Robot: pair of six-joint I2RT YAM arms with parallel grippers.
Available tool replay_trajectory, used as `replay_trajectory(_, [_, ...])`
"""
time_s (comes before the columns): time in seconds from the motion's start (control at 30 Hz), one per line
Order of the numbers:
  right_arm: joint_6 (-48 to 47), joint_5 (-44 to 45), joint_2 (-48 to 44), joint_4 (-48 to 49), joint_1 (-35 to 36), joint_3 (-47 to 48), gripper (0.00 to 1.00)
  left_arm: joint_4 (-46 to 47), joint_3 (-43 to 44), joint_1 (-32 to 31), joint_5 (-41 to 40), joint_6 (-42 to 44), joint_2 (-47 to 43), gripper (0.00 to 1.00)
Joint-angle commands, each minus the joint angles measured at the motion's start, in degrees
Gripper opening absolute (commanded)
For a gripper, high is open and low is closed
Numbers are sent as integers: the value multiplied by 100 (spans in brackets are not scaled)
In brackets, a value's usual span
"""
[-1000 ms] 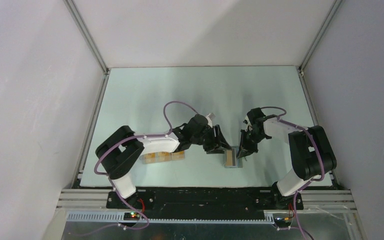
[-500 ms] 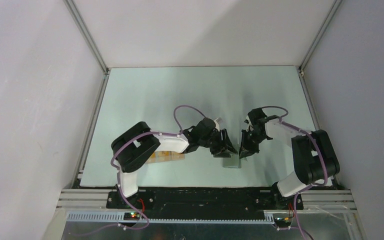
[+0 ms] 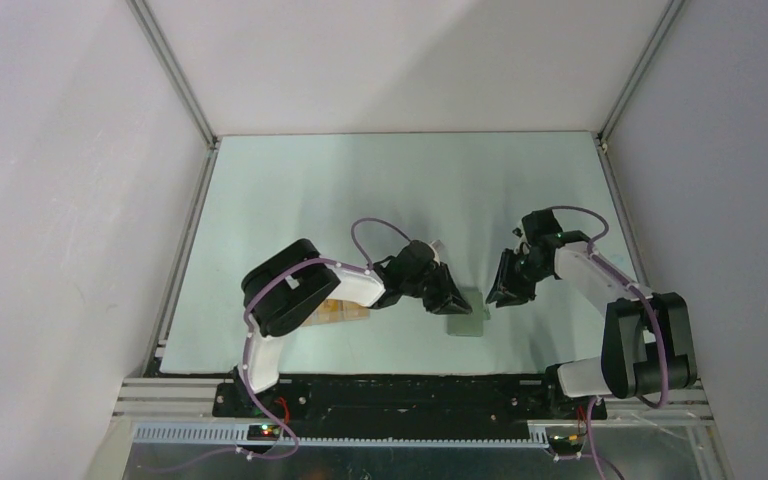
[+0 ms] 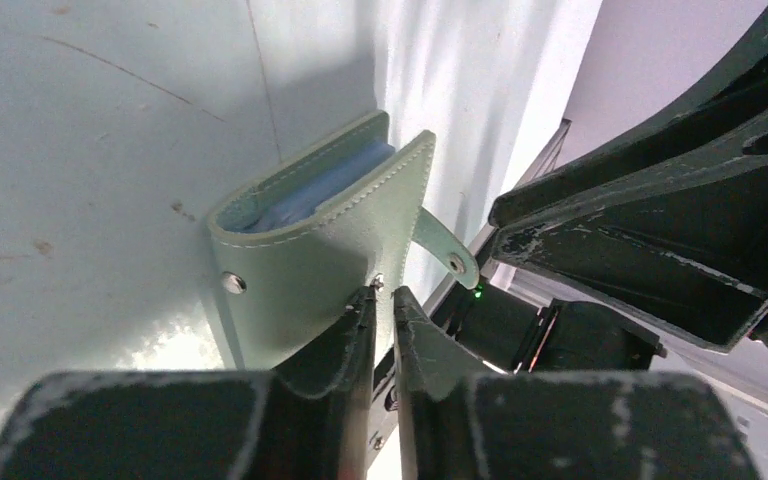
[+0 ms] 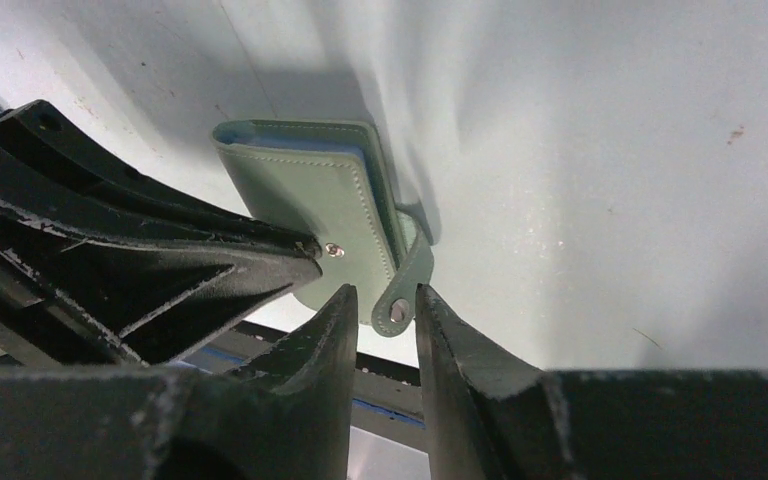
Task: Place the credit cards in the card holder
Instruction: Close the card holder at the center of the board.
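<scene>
The card holder [image 3: 466, 323] lies folded over on the mat near the front edge, grey-green with a light blue inside [image 4: 300, 260] [image 5: 310, 190]. My left gripper [image 3: 450, 300] [image 4: 384, 292] sits at its cover's edge, jaws closed to a thin slit. Whether they pinch the cover I cannot tell. My right gripper [image 3: 503, 292] [image 5: 385, 292] hangs just right of the holder, open. In its wrist view the snap tab [image 5: 397, 308] shows between its fingertips, touching neither. Orange credit cards [image 3: 345, 312] lie left of the holder, mostly hidden under the left arm.
The right gripper's black fingers [image 4: 660, 230] fill the right of the left wrist view, close to the snap tab [image 4: 448, 255]. The black front rail [image 3: 410, 385] runs just below the card holder. White walls close in the mat on three sides.
The card holder lay open with an orange card showing; now it is folded over. My left gripper moved right onto it and narrowed. My right gripper opened and drew back to the right.
</scene>
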Motion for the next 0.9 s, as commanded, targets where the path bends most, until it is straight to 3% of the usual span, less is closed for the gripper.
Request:
replay_trajectory(0.0, [-106, -13, -89, -183, -89, 81, 33, 240, -40, -12, -240, -81, -7, 12])
replay_trajectory(0.2, [-112, -21, 69, -214, 56, 101, 33, 222, -161, -27, -359, -110, -29, 0])
replay_trajectory(0.5, [-65, 809, 275, -426, 675, 317, 30, 91, -73, -48, -316, -46, 90, 0])
replay_trajectory(0.63, [3, 1326, 338, -564, 998, 499, 21, 75, -45, -54, -290, -42, 120, 0])
replay_trajectory(0.8, [25, 1328, 324, -563, 1114, 576, 0, 37, -20, -56, -283, -25, 148, 0])
replay_trajectory(0.87, [33, 1193, 318, -517, 1123, 579, 0, 10, -12, -56, -293, -22, 145, 0])
